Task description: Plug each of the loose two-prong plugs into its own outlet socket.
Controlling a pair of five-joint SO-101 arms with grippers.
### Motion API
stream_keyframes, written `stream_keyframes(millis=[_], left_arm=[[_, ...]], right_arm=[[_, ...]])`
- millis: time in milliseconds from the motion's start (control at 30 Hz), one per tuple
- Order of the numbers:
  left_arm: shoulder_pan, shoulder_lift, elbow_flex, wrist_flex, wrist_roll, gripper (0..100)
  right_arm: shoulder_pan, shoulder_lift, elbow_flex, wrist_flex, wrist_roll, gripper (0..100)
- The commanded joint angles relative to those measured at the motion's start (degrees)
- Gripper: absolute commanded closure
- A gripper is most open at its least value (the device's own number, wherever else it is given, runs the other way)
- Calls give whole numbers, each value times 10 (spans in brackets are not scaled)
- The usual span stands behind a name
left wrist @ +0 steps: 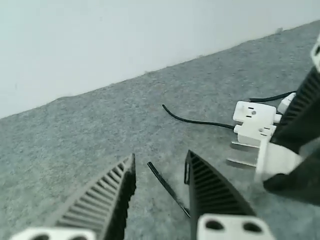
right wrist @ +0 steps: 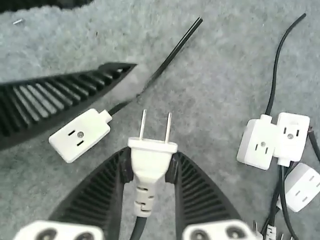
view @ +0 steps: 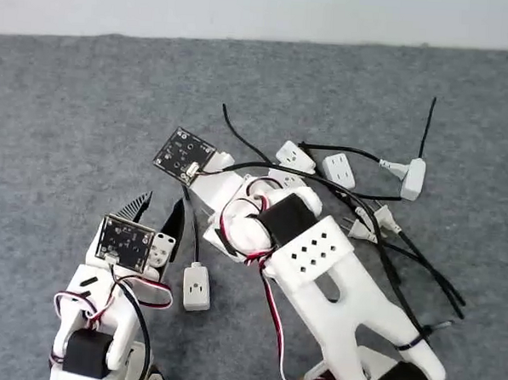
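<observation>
Carpet, grey and flat, covers the whole tabletop (view: 62, 103) back to the pale wall at its far edge. Biggest thing on it is my right arm (view: 343, 284), white, slanting in from the near right corner toward the middle. My left claw (left wrist: 160, 170) sits about halfway back, left of centre, with ribbed black fingers (left wrist: 112, 200) partly open. Nothing is gripped, just carpet and a stray black cord end (left wrist: 167, 187) between them.

Now my right claw (right wrist: 150, 156): clamped tight on a white two-prong plug (right wrist: 150, 167), both prongs bare and poking out past the fingertips, cord trailing back between the fingers. Near those prongs, off to one side and not touching, a white outlet socket (right wrist: 80, 135) lies flat on its black cord, right beside a finger of my left claw.

Two more sockets (view: 296, 156) lie side by side near the tabletop's middle. Toward the right edge, loose white plugs (view: 387, 219) lie among tangled black cords (view: 428, 276).
</observation>
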Motion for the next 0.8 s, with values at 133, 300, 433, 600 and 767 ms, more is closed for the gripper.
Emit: stream_keyframes(millis=[133, 300, 433, 600, 767], left_arm=[[6, 0, -35, 1, 2, 830], [25, 0, -30, 2, 2, 830], [44, 1, -7, -9, 2, 830], [47, 1, 7, -16, -12, 830], [47, 1, 14, -16, -14, 830]], right_arm=[[-56, -23, -4, 23, 8, 989], [-66, -24, -5, 25, 8, 989], [-66, -24, -11, 36, -2, 989], [-69, -24, -42, 58, -11, 989], [-67, -24, -47, 57, -9, 989]])
